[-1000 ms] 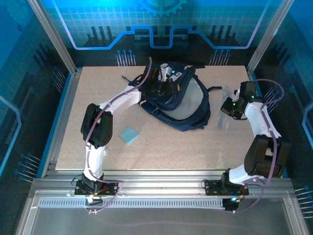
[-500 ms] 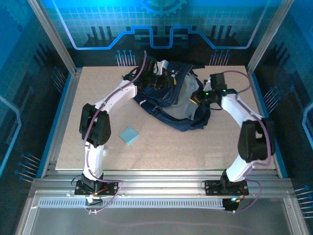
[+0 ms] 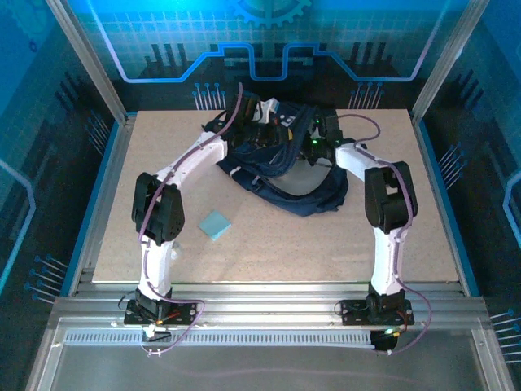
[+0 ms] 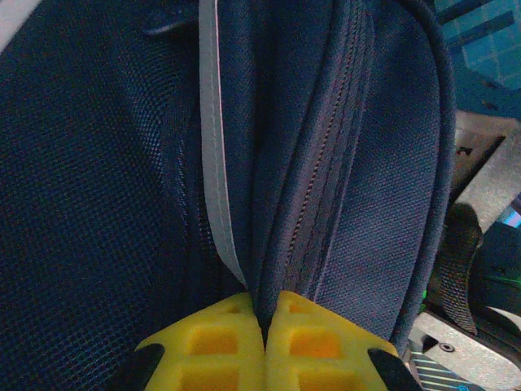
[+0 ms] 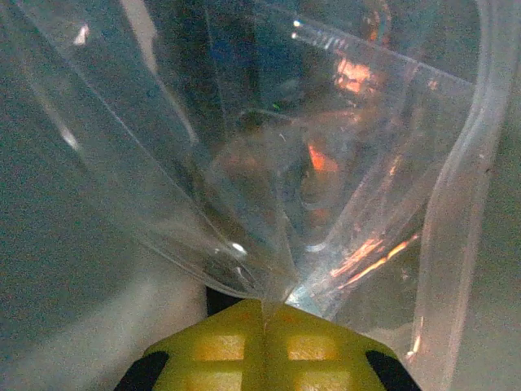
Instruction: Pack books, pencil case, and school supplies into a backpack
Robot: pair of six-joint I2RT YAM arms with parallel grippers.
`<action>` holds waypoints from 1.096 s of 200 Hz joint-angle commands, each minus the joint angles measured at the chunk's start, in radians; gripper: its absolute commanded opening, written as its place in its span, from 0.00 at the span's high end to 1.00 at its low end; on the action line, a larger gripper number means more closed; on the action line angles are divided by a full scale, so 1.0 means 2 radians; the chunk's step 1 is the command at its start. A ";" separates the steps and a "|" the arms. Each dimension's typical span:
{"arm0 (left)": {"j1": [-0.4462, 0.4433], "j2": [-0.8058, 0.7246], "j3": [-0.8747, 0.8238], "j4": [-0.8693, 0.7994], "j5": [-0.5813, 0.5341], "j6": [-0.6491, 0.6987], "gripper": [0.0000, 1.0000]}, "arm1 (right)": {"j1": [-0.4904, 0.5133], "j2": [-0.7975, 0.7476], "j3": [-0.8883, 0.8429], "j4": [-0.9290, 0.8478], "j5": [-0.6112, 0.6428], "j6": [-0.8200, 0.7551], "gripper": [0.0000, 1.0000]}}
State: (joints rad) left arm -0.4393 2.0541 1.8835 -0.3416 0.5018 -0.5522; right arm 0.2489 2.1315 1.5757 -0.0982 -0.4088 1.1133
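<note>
The backpack (image 3: 297, 175) lies at the far middle of the worktop (image 3: 326, 252). The worktop's near half and side margins are open, and metal posts (image 3: 85, 57) and blue-lit walls fence it in. The left gripper (image 4: 264, 316) has its jaws pinching a fold of backpack fabric beside the zipper. The right gripper (image 5: 264, 314) has its jaws pinching a clear plastic pouch (image 5: 269, 163) at the backpack. The light-blue pad (image 3: 216, 224) lies apart, near the left arm.

You find the backpack (image 3: 285, 175) at the table's (image 3: 342, 244) far centre; the pad (image 3: 216, 225) lies nearer, to its left.
</note>
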 commanded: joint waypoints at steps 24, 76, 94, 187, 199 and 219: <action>-0.002 -0.035 0.015 0.057 0.037 -0.021 1.00 | 0.019 0.057 0.063 0.062 -0.007 0.057 0.94; -0.002 -0.029 -0.002 0.084 0.024 -0.036 1.00 | -0.008 -0.065 -0.041 0.000 0.003 -0.028 0.55; -0.002 -0.023 -0.006 0.100 0.022 -0.049 1.00 | -0.028 -0.120 -0.091 -0.027 0.012 -0.064 0.48; -0.031 0.009 0.002 0.119 0.010 -0.064 1.00 | -0.106 -0.303 -0.165 -0.219 0.114 -0.250 0.38; -0.031 0.006 -0.001 0.117 0.013 -0.066 1.00 | -0.107 -0.294 -0.164 -0.196 0.103 -0.245 0.44; -0.031 -0.007 -0.008 0.116 0.016 -0.066 1.00 | -0.104 -0.260 -0.146 -0.145 0.091 -0.231 0.51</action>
State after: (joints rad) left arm -0.4858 2.0869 1.8576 -0.2234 0.4759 -0.6804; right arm 0.0360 1.5421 1.2667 -0.4625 -0.2386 0.6586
